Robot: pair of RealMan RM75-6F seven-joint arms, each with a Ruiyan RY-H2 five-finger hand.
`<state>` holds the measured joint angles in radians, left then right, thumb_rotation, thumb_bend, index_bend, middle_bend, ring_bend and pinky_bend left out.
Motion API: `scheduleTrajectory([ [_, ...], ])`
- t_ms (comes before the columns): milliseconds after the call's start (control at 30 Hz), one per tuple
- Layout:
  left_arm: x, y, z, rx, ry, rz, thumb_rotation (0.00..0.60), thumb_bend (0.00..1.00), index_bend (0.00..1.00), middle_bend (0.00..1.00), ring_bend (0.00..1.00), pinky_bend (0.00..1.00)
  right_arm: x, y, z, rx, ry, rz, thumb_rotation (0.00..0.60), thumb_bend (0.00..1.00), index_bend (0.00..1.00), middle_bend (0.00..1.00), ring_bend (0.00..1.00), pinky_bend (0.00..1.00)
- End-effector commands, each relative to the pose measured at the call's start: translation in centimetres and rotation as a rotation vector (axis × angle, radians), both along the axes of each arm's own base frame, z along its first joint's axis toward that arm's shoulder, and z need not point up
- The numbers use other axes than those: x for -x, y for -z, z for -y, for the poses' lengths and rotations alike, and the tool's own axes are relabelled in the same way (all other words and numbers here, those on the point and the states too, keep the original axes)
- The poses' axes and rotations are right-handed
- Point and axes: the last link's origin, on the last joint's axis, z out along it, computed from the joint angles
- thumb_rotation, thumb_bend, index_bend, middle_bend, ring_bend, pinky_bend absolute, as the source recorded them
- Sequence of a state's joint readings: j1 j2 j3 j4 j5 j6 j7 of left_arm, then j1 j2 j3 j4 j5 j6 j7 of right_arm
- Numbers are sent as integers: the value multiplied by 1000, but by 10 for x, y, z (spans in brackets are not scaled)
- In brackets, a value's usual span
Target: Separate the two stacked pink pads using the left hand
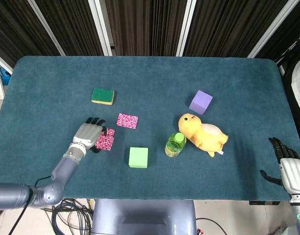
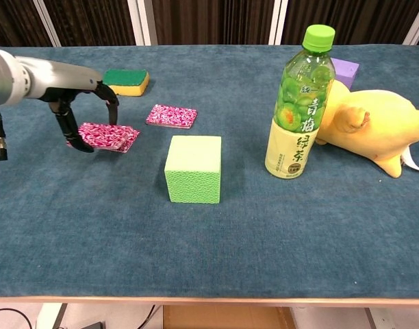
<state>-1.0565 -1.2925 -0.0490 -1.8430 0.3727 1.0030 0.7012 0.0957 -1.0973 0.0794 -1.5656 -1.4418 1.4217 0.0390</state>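
Pink, speckled and thin, one flat pad (image 1: 104, 139) sits at the left hand (image 1: 87, 134), whose dark fingers (image 2: 67, 122) curve down over its left edge; in the chest view they seem to pinch that edge, which looks a little raised off the cloth, though I cannot tell whether a second pad lies beneath it. Another pink speckled pad (image 1: 127, 120) lies flat and well apart from it, further back and to the right. This second one rests on the blue-green felt table (image 1: 155, 83). Near the back is a green sponge with a yellow underside (image 1: 102, 96). A light green foam cube (image 1: 138, 157) stands just in front of the pads. Right of that stand a clear bottle of green tea with a green cap (image 2: 300, 103), a yellow plush duck (image 1: 204, 134) on its side, and a purple cube (image 1: 200, 102). The right hand (image 1: 290, 171) hangs off the table's near right corner, fingers spread, holding nothing.
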Motion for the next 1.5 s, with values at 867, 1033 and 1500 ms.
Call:
scheduleTrajectory([
  [867,11,20,46,11,19,-30,600,270,491,164,0,0,1,-7,-3,22,-1,16,600,200,51,87,154,216],
  [1033,5,26,44,13,32,-26,600,270,491,162,0,0,1,-7,-3,22,2,18,600,200,51,87,154,216],
  [1500,-8,38,35,15,42,-37,600,252,450,148,0,0,3,-9,-3,27,9,22,600,200,51,87,154,215],
])
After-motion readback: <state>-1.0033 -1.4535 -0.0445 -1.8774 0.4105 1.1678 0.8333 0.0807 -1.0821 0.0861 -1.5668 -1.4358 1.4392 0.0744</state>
